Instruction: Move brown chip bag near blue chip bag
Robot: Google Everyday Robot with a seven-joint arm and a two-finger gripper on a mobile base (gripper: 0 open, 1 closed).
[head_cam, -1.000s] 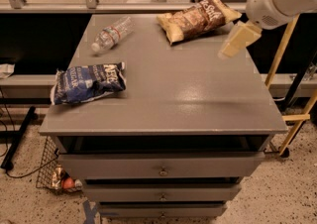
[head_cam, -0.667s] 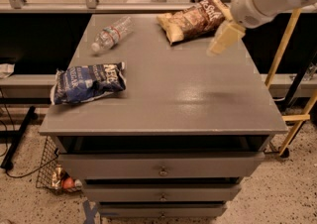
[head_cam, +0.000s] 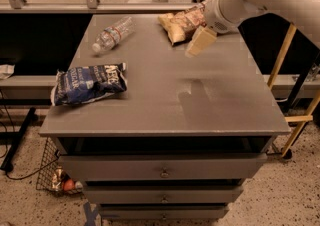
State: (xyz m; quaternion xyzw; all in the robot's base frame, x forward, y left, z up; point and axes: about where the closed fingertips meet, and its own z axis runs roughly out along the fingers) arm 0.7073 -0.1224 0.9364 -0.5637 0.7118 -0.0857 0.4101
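The brown chip bag lies at the far right of the grey table top, partly hidden behind my arm. The blue chip bag lies at the near left of the table. My gripper hangs above the table just in front of the brown bag, its tan finger pointing down to the left. It holds nothing that I can see.
A clear plastic bottle lies on its side at the far left of the table. The table has drawers below. A wire basket sits on the floor at the left. A wooden frame stands to the right.
My arm and gripper have moved left, from beyond the table's right side to over the table in front of the brown bag. Both bags and the bottle have not moved.
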